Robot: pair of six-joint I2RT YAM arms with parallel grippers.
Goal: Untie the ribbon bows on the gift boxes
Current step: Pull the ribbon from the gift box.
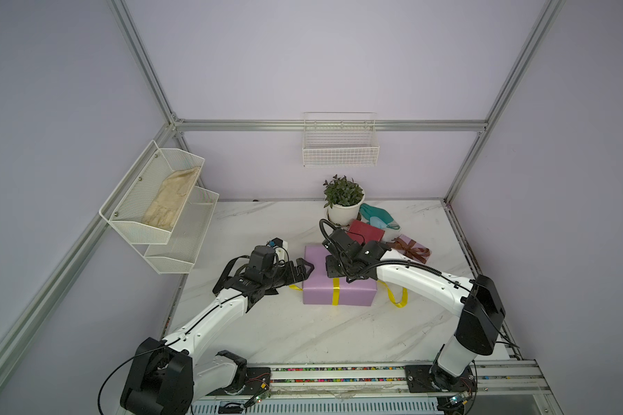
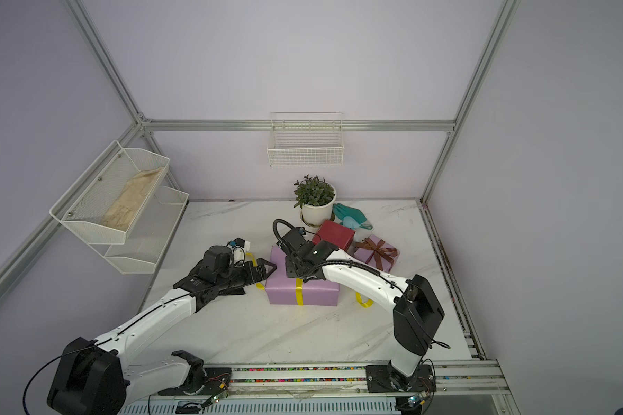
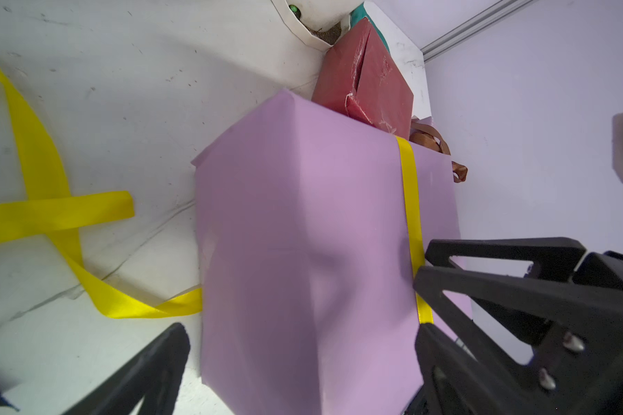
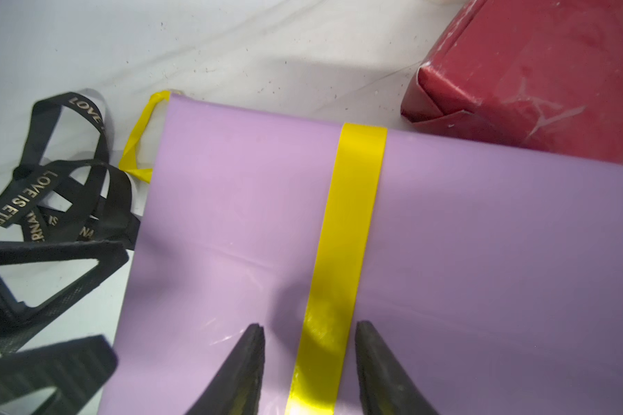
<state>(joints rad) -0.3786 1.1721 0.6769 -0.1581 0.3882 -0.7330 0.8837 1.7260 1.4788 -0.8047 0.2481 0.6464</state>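
In both top views my left claw (image 1: pixel 303 269) sits at the end of the large lilac box (image 1: pixel 353 298), and my right claw (image 2: pixel 291 268) hangs over its top. The yellow ribbon (image 1: pixel 335 295) bands that box, its loose ends on the counter (image 1: pixel 267 222). Behind stand the red box (image 1: pixel 365 230) and the small lilac box (image 2: pixel 363 257), its brown ribbon (image 2: pixel 377 249) tied in a bow.

In the left wrist view, my left claw is spread wide, one finger on each side of the box's end.

In the right wrist view, my right claw is spread, its tips either side of the yellow band and not pinching it. The black ribbon (image 4: pixel 51 187) lies loose on the counter beside the box.
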